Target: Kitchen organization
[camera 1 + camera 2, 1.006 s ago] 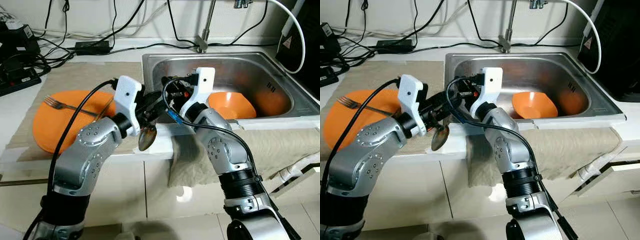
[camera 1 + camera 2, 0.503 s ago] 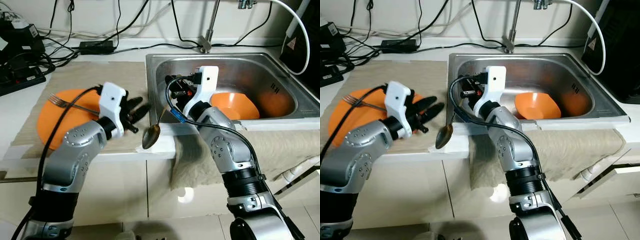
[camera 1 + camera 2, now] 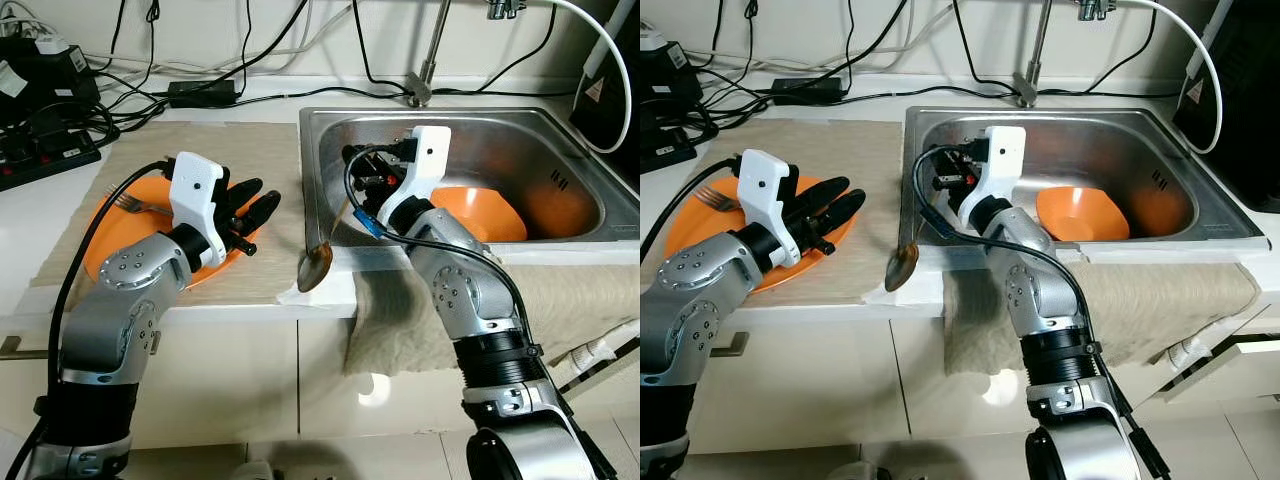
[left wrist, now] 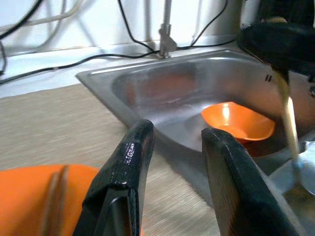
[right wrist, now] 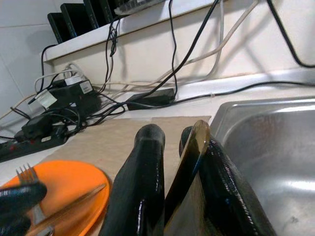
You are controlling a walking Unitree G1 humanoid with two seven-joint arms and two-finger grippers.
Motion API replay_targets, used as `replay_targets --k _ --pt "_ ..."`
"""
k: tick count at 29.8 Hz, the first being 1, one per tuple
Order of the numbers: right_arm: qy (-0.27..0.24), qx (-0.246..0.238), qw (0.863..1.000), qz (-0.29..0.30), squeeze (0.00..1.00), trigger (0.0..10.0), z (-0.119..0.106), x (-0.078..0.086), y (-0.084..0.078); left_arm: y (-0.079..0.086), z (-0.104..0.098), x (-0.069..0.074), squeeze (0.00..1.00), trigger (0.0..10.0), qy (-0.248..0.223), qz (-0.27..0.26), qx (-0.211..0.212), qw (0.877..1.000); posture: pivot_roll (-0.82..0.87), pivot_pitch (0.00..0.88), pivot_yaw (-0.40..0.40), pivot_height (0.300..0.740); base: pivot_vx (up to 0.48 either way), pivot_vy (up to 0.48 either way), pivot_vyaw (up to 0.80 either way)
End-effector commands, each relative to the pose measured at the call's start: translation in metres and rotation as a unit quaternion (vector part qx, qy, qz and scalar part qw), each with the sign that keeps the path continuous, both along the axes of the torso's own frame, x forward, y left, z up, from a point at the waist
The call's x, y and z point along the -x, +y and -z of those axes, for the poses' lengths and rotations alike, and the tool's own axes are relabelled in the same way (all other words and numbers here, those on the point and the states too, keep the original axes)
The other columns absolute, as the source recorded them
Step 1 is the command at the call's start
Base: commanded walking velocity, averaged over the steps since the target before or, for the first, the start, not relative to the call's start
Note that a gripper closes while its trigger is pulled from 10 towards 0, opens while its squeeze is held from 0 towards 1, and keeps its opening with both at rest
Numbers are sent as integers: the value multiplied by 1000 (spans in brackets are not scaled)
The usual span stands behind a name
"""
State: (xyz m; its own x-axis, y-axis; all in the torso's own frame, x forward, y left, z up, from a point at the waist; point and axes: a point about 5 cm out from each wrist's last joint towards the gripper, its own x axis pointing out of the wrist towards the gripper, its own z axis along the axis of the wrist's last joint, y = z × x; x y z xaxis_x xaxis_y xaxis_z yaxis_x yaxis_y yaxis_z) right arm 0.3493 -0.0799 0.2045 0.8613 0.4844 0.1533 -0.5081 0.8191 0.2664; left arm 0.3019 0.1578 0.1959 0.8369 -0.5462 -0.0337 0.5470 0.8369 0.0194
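Bronze spoon [image 3: 316, 266] now hangs from the right end effector [image 3: 350, 196] alone at the desk's [image 3: 270, 150] front edge.
Its bowl dangles over the lip beside the beige mat [image 3: 250, 210]; the left end effector [image 3: 250, 205] has let go and drawn back, fingers spread, over the orange plate [image 3: 105, 250] carrying a fork [image 3: 125, 203]. Behind, an orange bowl [image 3: 480, 210] sits in the steel sink [image 3: 480, 140].

Bare beige cloth [image 3: 255, 150] on the table lies open between the round orange plate [image 3: 110, 240] and the steel sink [image 3: 470, 130]. The left pincer [image 3: 255, 205], fingers apart, hangs over the plate's near edge. A metal spoon [image 3: 318, 262] in the right pincer [image 3: 352, 190] slants across the sink's front left corner, blocking it. Black cables [image 3: 200, 75] crowd the back wall.
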Motion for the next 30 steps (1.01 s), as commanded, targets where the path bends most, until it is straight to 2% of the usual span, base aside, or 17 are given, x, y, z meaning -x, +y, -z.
replay_targets --k 1,4,8,14,18,21,30 --pt "17 18 999 34 0 0 7 -4 -17 -6 1 3 0 10000 3 8 3 1000 85 25 8 740 0 0 0" --pt "6 0 999 49 0 0 0 -8 -24 -15 4 4 0 10000 8 20 11 1000 79 25 12 740 0 0 0" --pt "-2 -13 998 64 0 0 -6 -10 -30 -18 6 5 0 10000 10 23 12 1000 76 25 17 740 0 0 0" --pt "-34 -48 995 80 0 0 -28 -19 -39 -22 6 5 0 10000 11 29 11 999 77 20 20 740 0 0 0" --pt "-37 -49 994 91 0 0 -30 -23 -43 -23 7 5 0 10000 11 30 12 999 78 17 18 740 0 0 0" --pt "-36 -49 990 129 0 0 -31 -33 -56 -24 8 6 0 10000 11 31 11 999 79 14 14 740 0 0 0" --pt "-34 -29 980 192 0 0 -30 -46 -78 -26 9 7 0 10000 11 32 11 999 81 9 9 740 0 0 0"
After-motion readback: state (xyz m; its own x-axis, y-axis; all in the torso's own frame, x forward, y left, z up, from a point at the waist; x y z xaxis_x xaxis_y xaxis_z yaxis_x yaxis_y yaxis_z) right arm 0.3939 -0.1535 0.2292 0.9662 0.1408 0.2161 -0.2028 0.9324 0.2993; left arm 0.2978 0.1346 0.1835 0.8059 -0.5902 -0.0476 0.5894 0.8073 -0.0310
